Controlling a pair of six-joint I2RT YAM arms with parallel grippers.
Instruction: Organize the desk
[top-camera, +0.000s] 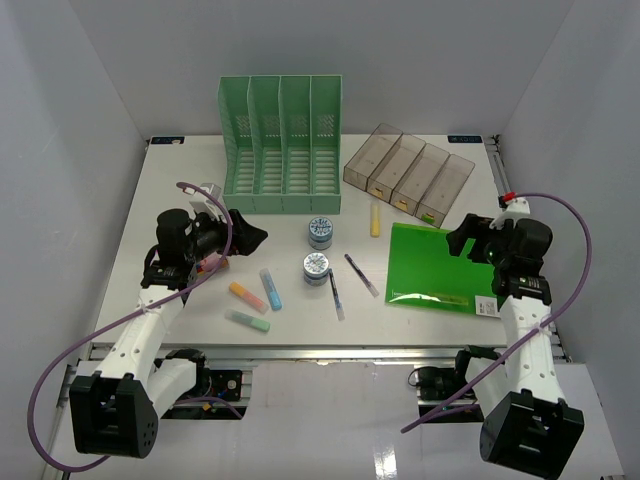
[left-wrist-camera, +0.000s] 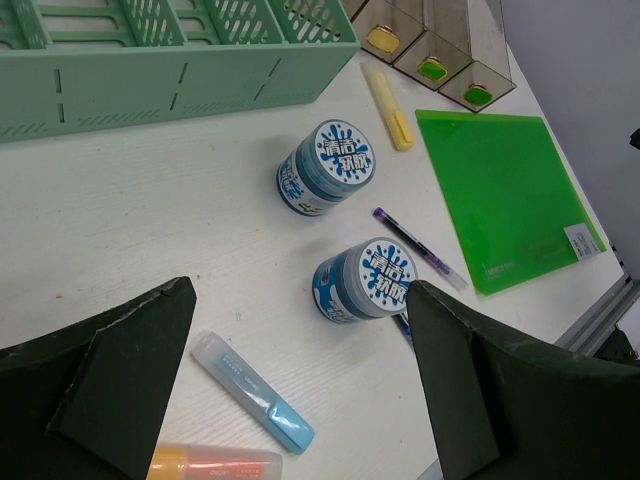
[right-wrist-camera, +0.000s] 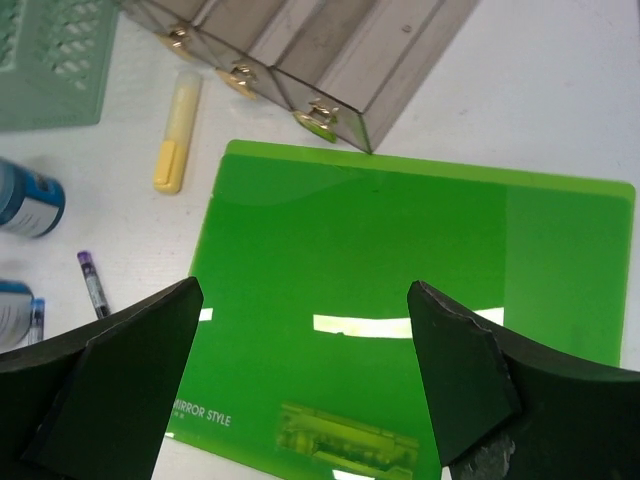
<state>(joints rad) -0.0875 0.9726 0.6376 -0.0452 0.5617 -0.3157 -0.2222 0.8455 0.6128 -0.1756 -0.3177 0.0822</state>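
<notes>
The white desk (top-camera: 180, 190) carries scattered stationery. My left gripper (top-camera: 245, 238) hovers open over its left middle, holding nothing. In the left wrist view, the left gripper (left-wrist-camera: 300, 290) frames a blue highlighter (left-wrist-camera: 252, 390), an orange highlighter (left-wrist-camera: 215, 465) and a blue jar (left-wrist-camera: 365, 278); a second jar (left-wrist-camera: 325, 167) stands further off. My right gripper (top-camera: 462, 240) hangs open and empty above a flat green folder (top-camera: 432, 267). Through the right wrist camera, the right gripper (right-wrist-camera: 305, 288) spans the green folder (right-wrist-camera: 400, 260).
A green slotted file rack (top-camera: 281, 145) stands at the back, with a grey drawer unit (top-camera: 408, 172) to its right. A yellow highlighter (top-camera: 376, 220) and two pens (top-camera: 361, 274) (top-camera: 336, 292) lie about the middle, and a green highlighter (top-camera: 247, 320) near the front edge.
</notes>
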